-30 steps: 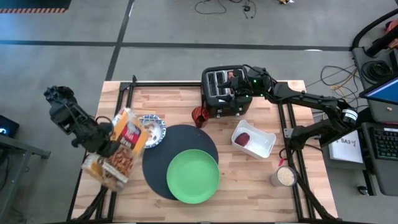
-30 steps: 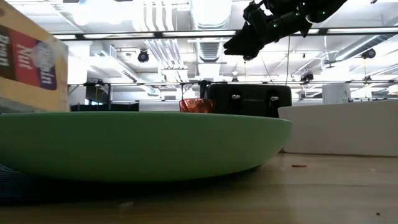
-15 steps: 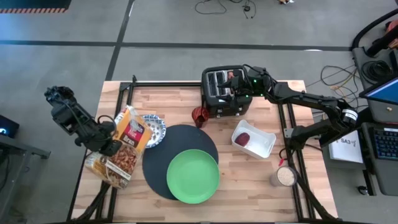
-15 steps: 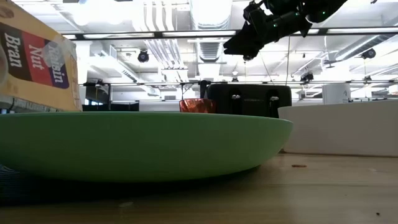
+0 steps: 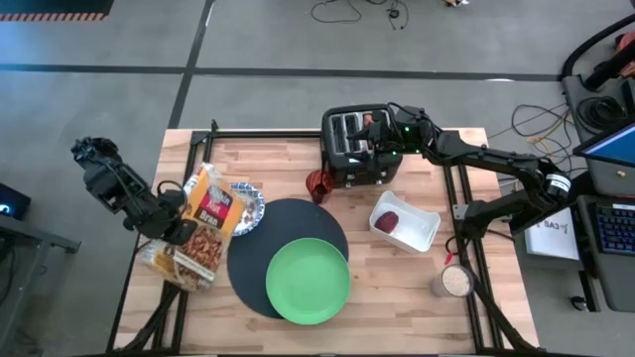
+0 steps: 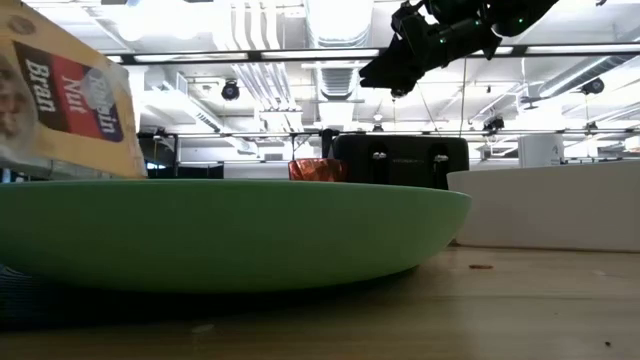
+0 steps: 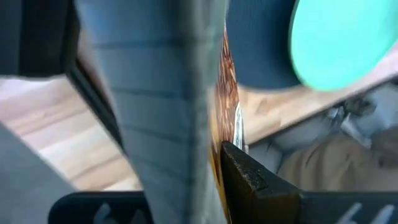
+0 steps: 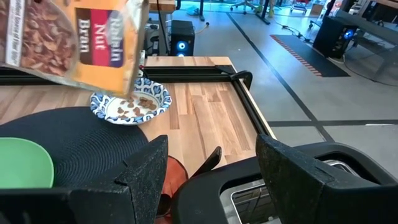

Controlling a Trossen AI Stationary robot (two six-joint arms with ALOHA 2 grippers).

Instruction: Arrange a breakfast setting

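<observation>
While cereal box (image 5: 195, 233) is clamped by left gripper (image 5: 171, 226) at table's left edge, its top is tilted over blue-and-white bowl (image 5: 242, 206); bowl sits beside black mat (image 5: 260, 238), lime-green plate (image 5: 308, 282) on mat. Right gripper (image 5: 380, 139) held above toaster (image 5: 357, 149). Dark-red lump (image 5: 388, 222) seen in white tray (image 5: 421, 230).

Low view: plate (image 6: 230, 232) fills foreground, box (image 6: 68, 105) raised at left.

Left wrist: box (image 7: 168, 99) pinched between fingers (image 7: 255, 180).

Right wrist: fingers (image 8: 305, 174) spread wide, nothing held; cereal seen in bowl (image 8: 130, 104).
</observation>
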